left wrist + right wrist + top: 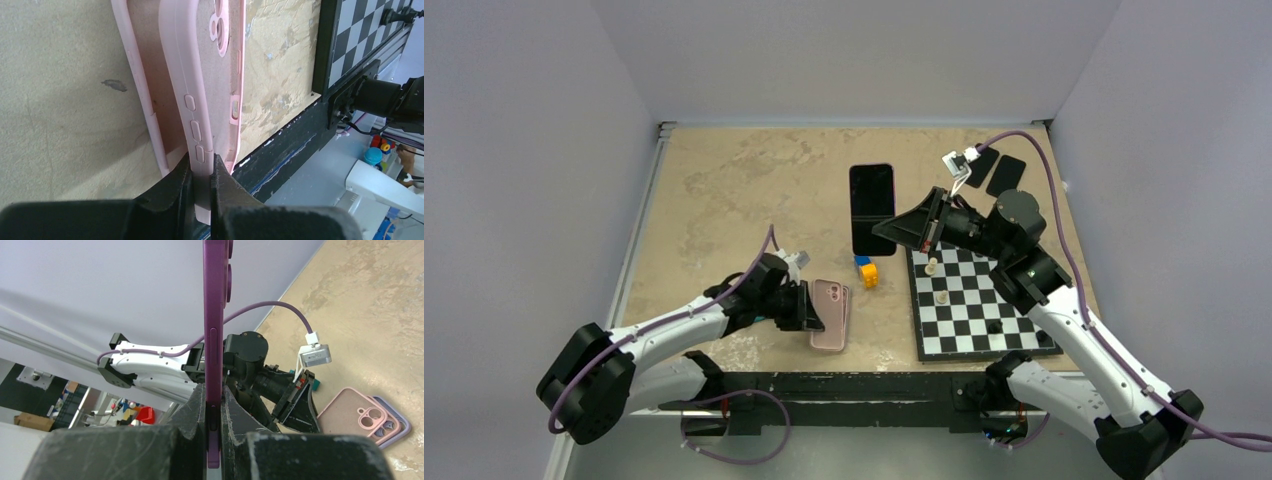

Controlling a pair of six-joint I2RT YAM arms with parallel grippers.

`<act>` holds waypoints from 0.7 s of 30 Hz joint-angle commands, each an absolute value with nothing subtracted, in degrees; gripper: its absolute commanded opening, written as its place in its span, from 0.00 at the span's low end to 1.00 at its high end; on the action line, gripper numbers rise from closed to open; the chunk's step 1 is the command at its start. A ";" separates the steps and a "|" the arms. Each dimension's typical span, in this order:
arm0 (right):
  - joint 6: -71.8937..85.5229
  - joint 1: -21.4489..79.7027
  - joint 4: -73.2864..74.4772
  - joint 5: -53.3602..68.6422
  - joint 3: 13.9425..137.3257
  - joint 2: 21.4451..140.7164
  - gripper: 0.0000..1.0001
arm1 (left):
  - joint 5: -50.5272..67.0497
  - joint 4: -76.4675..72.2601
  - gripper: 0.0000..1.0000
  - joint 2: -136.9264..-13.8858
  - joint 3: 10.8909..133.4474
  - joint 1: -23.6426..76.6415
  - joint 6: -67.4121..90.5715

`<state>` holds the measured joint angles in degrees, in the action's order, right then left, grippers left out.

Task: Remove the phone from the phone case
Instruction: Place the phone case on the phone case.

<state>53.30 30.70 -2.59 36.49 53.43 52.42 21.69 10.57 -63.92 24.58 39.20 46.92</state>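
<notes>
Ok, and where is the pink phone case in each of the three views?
Top external: the pink phone case sits low, left of centre.
Left wrist: the case fills the centre, edge-on, running from top to bottom.
Right wrist: the case is small, at the lower right.
Shared landmark: the left gripper, jaws shut on the case's long edge, beside it in every view.

- A robotics lab cell: plain pale walls (854,50) box in the stone-patterned table (724,190).
- The left arm (664,335) and right arm (1084,345) stand by a black rail (854,385), trailing a purple cable (1024,133).
- Beyond lies a cluttered workroom with a cardboard box (32,421).
</notes>
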 commanded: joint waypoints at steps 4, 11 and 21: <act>53.96 30.67 -6.97 35.57 53.44 51.24 0.00 | 21.98 13.62 0.38 -62.78 27.26 39.54 44.81; 53.88 30.62 -6.88 35.60 52.98 51.46 0.00 | 20.00 19.14 0.74 -61.99 31.03 39.47 42.03; 54.12 30.61 -6.97 33.47 51.55 52.12 0.00 | 17.70 23.76 1.00 -58.45 33.13 39.51 41.63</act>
<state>53.32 30.70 -2.61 36.40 51.72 52.56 19.81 20.97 -61.63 29.89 39.20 43.07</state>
